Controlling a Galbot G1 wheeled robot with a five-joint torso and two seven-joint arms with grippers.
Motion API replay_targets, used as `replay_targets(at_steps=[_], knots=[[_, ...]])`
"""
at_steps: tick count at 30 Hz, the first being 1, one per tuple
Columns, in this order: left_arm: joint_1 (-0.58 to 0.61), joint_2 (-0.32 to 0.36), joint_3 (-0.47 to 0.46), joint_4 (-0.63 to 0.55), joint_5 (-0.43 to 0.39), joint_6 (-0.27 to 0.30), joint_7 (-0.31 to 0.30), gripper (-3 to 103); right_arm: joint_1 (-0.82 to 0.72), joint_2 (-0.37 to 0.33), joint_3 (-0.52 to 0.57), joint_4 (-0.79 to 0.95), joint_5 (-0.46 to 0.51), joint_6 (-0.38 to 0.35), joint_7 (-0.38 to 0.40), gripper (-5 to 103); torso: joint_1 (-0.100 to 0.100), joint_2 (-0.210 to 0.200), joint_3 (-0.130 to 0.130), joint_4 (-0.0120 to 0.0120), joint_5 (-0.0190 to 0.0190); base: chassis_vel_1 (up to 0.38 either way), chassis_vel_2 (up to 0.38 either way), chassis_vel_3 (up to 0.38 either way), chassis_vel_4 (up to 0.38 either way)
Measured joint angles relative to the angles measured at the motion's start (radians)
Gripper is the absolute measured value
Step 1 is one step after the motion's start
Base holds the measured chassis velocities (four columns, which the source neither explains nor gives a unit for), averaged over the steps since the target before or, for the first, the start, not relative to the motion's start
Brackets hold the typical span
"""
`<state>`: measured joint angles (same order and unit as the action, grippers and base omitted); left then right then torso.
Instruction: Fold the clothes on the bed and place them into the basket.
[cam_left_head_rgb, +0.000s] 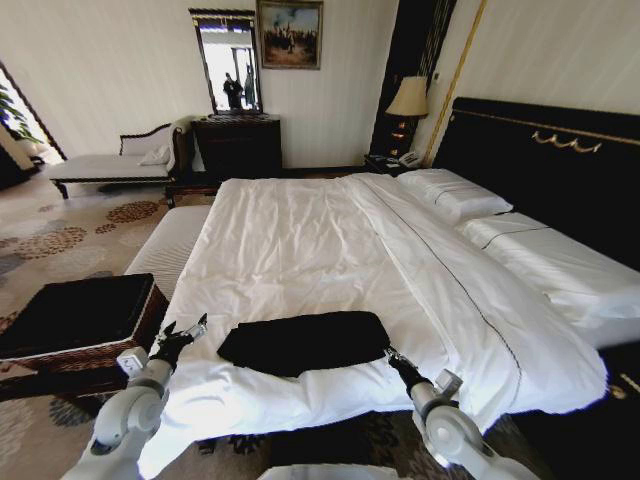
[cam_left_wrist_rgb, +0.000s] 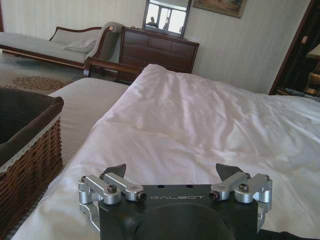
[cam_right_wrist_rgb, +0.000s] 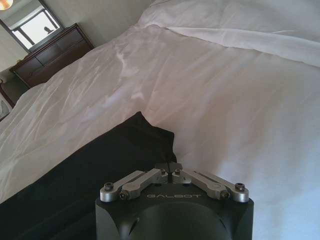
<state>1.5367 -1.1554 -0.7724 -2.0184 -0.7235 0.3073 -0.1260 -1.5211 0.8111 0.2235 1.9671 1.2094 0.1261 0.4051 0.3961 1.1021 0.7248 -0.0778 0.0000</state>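
The clothes (cam_left_head_rgb: 300, 341), a black top folded into a flat bundle, lie on the white bed (cam_left_head_rgb: 300, 240) near its foot edge. My right gripper (cam_left_head_rgb: 391, 357) is at the bundle's right corner. In the right wrist view it (cam_right_wrist_rgb: 170, 169) is shut, its tips pinched on the edge of the black cloth (cam_right_wrist_rgb: 90, 175). My left gripper (cam_left_head_rgb: 186, 332) is open just left of the bundle, a little apart from it. The left wrist view shows it (cam_left_wrist_rgb: 171, 172) spread wide over bare sheet. The brown wicker basket (cam_left_head_rgb: 75, 318) with black lining stands on the striped bench left of the bed's foot, close to my left arm.
A long white striped bench (cam_left_head_rgb: 172, 245) runs along the bed's left side under the basket (cam_left_wrist_rgb: 30, 150). Pillows (cam_left_head_rgb: 455, 195) and a black headboard (cam_left_head_rgb: 545, 165) are at the right. A dark dresser (cam_left_head_rgb: 238, 145) and a pale chaise (cam_left_head_rgb: 110, 163) stand by the far wall.
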Motion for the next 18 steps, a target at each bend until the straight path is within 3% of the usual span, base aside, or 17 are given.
replay_targets(at_steps=[1,4,9,10,13,14,16,18], knots=[[-0.002,0.000,-0.003,0.004,-0.002,-0.001,0.000,100,-0.001,0.000,-0.001,-0.002,-0.031,0.001,0.003,-2,0.000,0.000,0.000,0.0000,0.0000,0.000,0.000,0.000,0.000],[-0.010,0.000,-0.019,0.010,-0.027,-0.001,-0.004,100,-0.004,-0.001,0.008,-0.007,-0.107,0.019,0.008,14,0.000,0.000,0.000,-0.0001,0.0000,0.000,0.000,0.000,0.000],[-0.028,-0.001,-0.056,0.021,-0.065,0.000,-0.016,100,-0.022,0.002,0.049,0.033,-0.210,0.050,0.054,30,0.000,0.000,0.000,-0.0001,-0.0001,0.000,0.000,0.000,0.000],[-0.028,-0.001,-0.056,0.021,-0.065,0.000,-0.016,100,-0.022,0.002,0.049,0.033,-0.210,0.050,0.054,30,0.000,0.000,0.000,-0.0001,-0.0001,0.000,0.000,0.000,0.000],[-0.054,0.003,-0.107,0.051,-0.073,0.006,-0.022,100,-0.005,0.010,0.058,0.074,-0.198,0.047,0.090,46,0.000,0.000,0.000,-0.0003,-0.0003,0.000,0.000,0.000,0.000],[-0.061,0.009,-0.126,0.063,-0.073,0.007,-0.022,100,0.010,0.013,0.056,0.073,-0.192,0.047,0.083,51,0.000,0.000,0.000,-0.0002,-0.0004,0.000,0.000,0.000,0.000],[-0.067,0.016,-0.144,0.073,-0.076,0.007,-0.021,100,0.033,0.019,0.048,0.066,-0.182,0.047,0.061,51,0.000,0.000,0.000,0.0000,-0.0003,0.000,0.000,0.000,0.000],[-0.070,0.033,-0.178,0.088,-0.082,0.005,-0.012,100,0.086,0.034,0.021,0.036,-0.137,0.047,0.003,62,0.000,0.000,0.000,0.0002,0.0001,0.000,0.000,0.000,0.000]])
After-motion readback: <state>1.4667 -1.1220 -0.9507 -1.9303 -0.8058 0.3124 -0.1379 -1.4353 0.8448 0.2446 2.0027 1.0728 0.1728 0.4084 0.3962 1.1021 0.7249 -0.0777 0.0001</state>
